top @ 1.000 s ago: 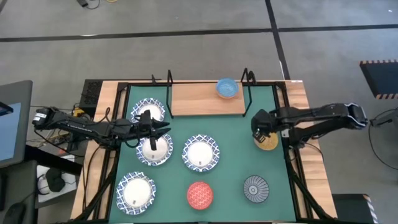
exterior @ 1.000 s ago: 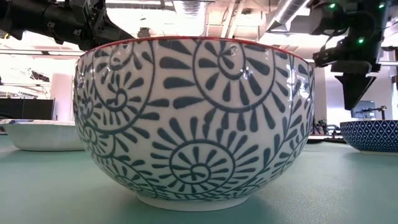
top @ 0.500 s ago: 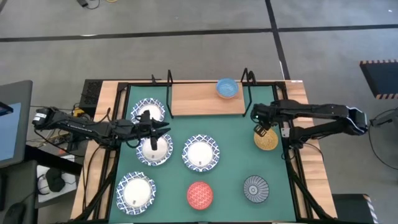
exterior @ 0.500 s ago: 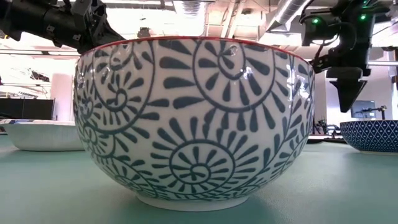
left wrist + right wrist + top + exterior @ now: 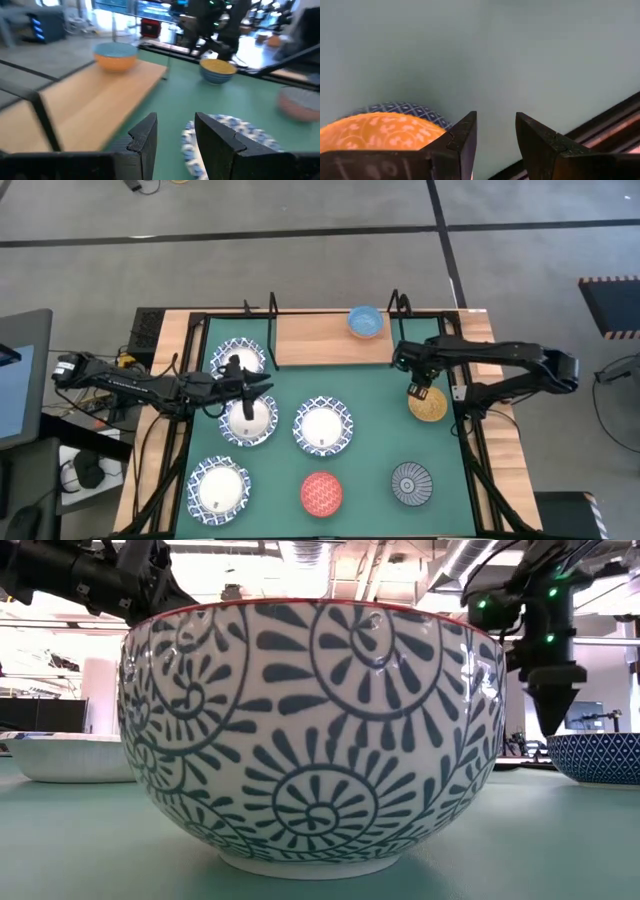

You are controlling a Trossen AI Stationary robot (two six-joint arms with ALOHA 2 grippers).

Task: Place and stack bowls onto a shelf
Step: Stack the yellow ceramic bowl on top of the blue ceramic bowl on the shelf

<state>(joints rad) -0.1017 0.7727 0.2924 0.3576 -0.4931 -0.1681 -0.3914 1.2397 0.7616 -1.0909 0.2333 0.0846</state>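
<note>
My left gripper [image 5: 260,387] hangs open and level above the gap between two white bowls with blue-patterned rims [image 5: 240,357] [image 5: 248,420]. In its wrist view one rim [image 5: 227,142] lies below the open fingers. My right gripper [image 5: 417,385] points down, open, with only green mat between its fingers. It stands just beside the far-left rim of the yellow-orange bowl [image 5: 430,405] [image 5: 377,132]. A light blue bowl [image 5: 365,322] rests by its base on the wooden shelf [image 5: 320,342].
On the green mat [image 5: 380,440] also stand two more white bowls [image 5: 322,427] [image 5: 220,488], the red patterned bowl [image 5: 321,492] [image 5: 310,730] and the grey striped bowl [image 5: 411,483]. The shelf's black wire frame [image 5: 400,330] rises close to my right gripper.
My right arm has swung toward the far edge and the shelf. Its gripper has shifted a little toward the table's left, sunk slightly and rolled about its own axis. It has stayed open beside the yellow-orange bowl. No bowl has moved.
</note>
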